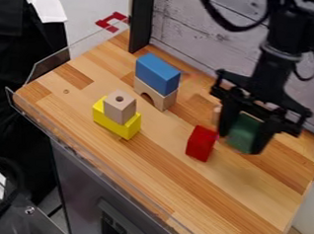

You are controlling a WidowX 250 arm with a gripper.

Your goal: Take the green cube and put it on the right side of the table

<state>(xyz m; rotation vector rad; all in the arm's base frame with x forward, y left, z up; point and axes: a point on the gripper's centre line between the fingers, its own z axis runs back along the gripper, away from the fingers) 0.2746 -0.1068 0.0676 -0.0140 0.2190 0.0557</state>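
Tightly, the black gripper (241, 142) grasps the green cube (246, 131) between its jaws at three o'clock on the wooden table (202, 190), near a red block (200, 143). Toward twelve, a blue block (157, 73) tops an arch (166, 100); at nine, a yellow block (126, 130) supports a beige block (120, 108).

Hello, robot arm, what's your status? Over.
Fingers gripping green cube. Cube toward the view's right; unclear if lifted. Red block close by.

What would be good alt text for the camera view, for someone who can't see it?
A robot's black pincer holds a green block over a wooden table, near a red block. Further left in view, a blue block sits on a wooden arch and a plain wooden block on a yellow block.
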